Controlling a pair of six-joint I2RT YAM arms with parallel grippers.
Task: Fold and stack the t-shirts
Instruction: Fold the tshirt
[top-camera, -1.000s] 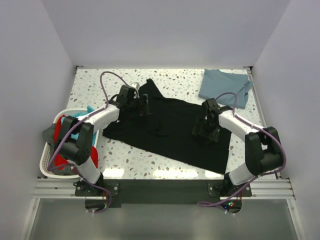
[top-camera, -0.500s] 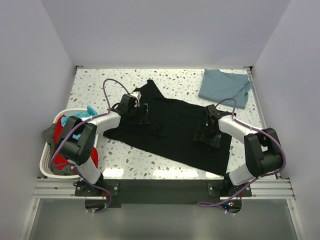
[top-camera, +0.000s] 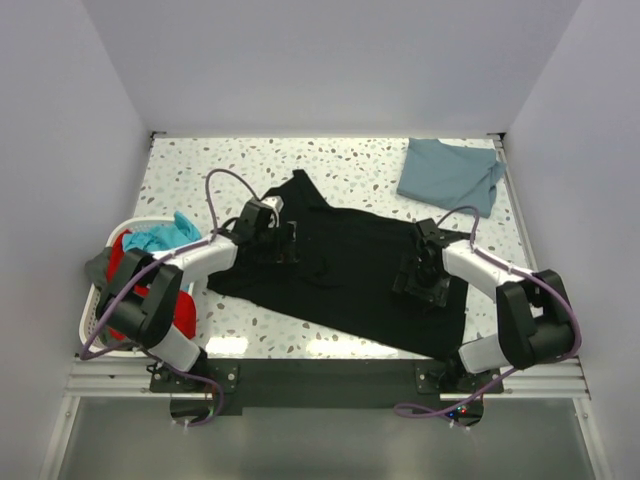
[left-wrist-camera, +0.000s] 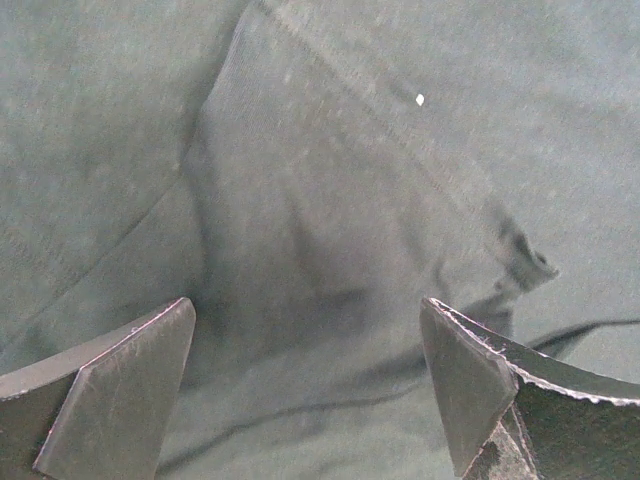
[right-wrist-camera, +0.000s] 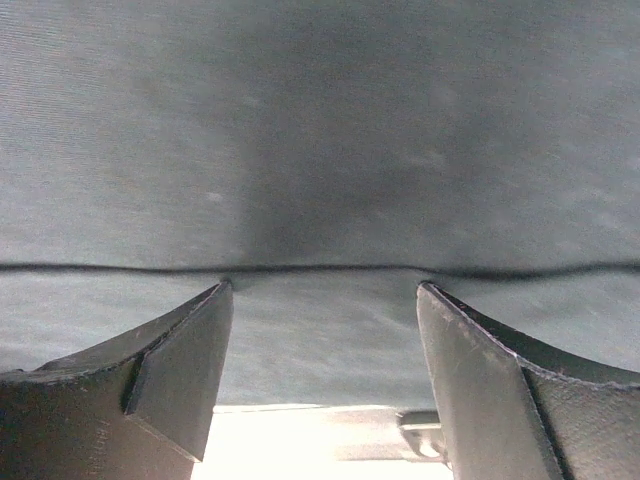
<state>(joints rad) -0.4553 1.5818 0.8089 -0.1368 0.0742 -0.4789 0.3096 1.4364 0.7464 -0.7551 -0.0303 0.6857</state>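
The black t-shirt (top-camera: 345, 265) lies spread across the middle of the table, with small wrinkles near its centre. My left gripper (top-camera: 283, 242) rests low on its upper left part, jaws open, with dark cloth (left-wrist-camera: 320, 250) filling the gap between the fingers. My right gripper (top-camera: 419, 282) sits low on the shirt's right part, jaws open, over flat cloth (right-wrist-camera: 320, 150) with a fold line running across. The slate-blue t-shirt (top-camera: 452, 174) lies folded at the back right corner, away from both grippers.
A white laundry basket (top-camera: 90, 325) stands at the left table edge with red and teal clothes in it. White walls close the table on three sides. Speckled tabletop (top-camera: 200, 170) shows at the back left.
Both grippers have slid toward the near edge on the black shirt. The shirt has shifted with them and its wrinkles have spread a little flatter.
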